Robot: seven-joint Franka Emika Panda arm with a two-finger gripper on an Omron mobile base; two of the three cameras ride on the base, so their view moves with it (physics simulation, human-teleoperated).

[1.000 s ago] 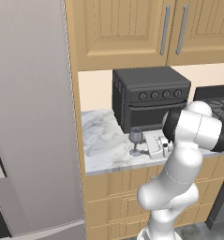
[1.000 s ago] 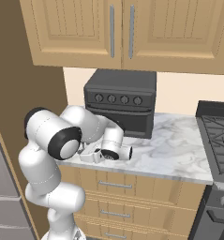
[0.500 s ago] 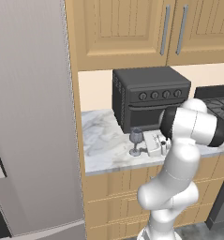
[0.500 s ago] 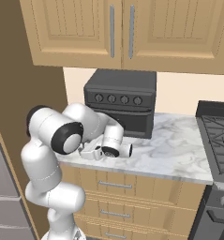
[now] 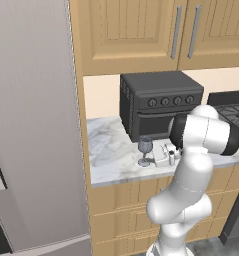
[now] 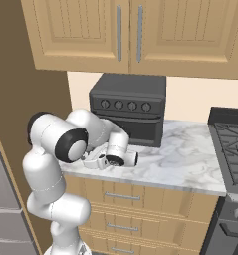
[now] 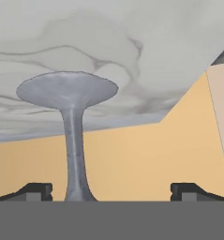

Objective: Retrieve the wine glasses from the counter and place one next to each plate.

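The wine glass [image 5: 145, 151] stands in front of the oven [image 5: 158, 102]. It looks thin and breakable. The open gripper [image 7: 111, 190] should pinch its stem softly.

light: even, bright | shadows: soft | glare: none | hand view perhaps slightly soft

The left base view looks forward and down from behind the arm's left, the right base view from behind its right; both take in the counter [image 5: 111, 160], the oven [image 5: 158, 102] and the cabinets [image 6: 120, 32] at middle range. The hand view sits very near, rolled upside down, looking along the fingertips [image 7: 36, 191] at the glass [image 7: 71, 122] stem and counter.
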